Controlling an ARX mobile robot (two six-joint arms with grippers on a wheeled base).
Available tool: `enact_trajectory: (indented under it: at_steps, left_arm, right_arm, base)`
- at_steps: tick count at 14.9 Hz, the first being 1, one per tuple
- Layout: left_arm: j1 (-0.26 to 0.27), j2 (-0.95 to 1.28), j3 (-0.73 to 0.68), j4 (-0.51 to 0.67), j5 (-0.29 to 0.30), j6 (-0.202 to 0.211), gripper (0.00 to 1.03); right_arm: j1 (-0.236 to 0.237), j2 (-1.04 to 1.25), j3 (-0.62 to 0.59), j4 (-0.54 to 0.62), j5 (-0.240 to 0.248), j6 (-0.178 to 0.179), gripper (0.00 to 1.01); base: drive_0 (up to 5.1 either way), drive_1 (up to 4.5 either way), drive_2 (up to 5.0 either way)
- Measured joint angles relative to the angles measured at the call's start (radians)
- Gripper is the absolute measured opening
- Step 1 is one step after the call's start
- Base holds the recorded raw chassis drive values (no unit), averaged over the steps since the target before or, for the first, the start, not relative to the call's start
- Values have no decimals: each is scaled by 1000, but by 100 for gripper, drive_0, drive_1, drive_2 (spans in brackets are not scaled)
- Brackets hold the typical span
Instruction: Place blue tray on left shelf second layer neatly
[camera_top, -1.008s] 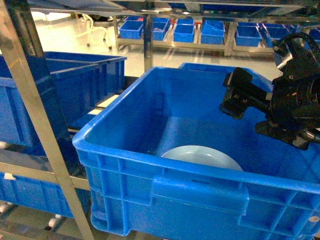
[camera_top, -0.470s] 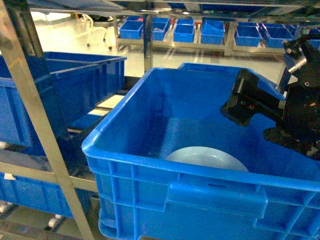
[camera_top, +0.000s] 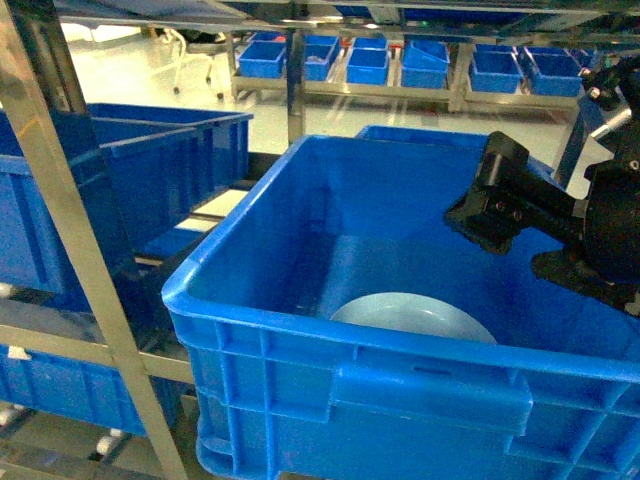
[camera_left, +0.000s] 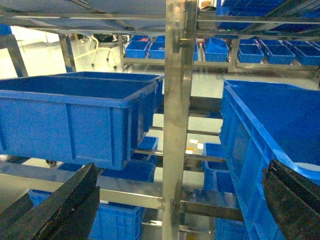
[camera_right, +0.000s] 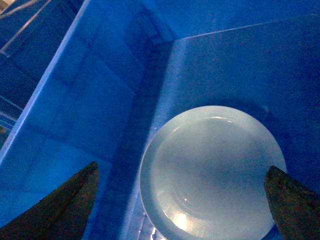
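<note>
Glossy pale sky-blue round tray (camera_right: 212, 172) lies flat, rim up, on floor of deep blue ribbed plastic crate (camera_top: 300, 350), w/ right gripper (camera_right: 182, 200) spread wide above it, holding nothing. Left gripper (camera_left: 175, 205) also wide apart, empty, by shiny stainless-steel shelf upright (camera_left: 176, 100) left of crate

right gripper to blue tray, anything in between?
Nothing. In the right wrist view the open right gripper looks at a slant down on the blue tray, lying on the crate floor; only open space between.

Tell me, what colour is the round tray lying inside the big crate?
The blue tray is pale sky-blue, glossy; right wrist view shows it best.
</note>
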Motion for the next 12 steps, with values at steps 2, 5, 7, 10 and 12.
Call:
enact_trajectory:
  at_steps: [2, 5, 7, 10, 12]
  left_arm:
    - [0, 0, 0, 0, 0, 0, 98]
    - [0, 0, 0, 0, 0, 0, 98]
    - [0, 0, 0, 0, 0, 0, 98]
    - [0, 0, 0, 0, 0, 0, 98]
    - [0, 0, 0, 0, 0, 0, 98]
  right_arm:
    - [9, -7, -3, 6, -7, 0, 98]
    - [180, -6, 72, 92, 63, -126, 98]
    - [218, -62, -3, 114, 220, -450, 98]
    - [181, -168, -92, 120, 212, -468, 98]
    - [147, -262, -163, 82, 190, -472, 98]
  base:
    - [0, 0, 0]
    - [0, 0, 0]
    - [0, 0, 0]
    - [0, 0, 0]
    - [0, 0, 0]
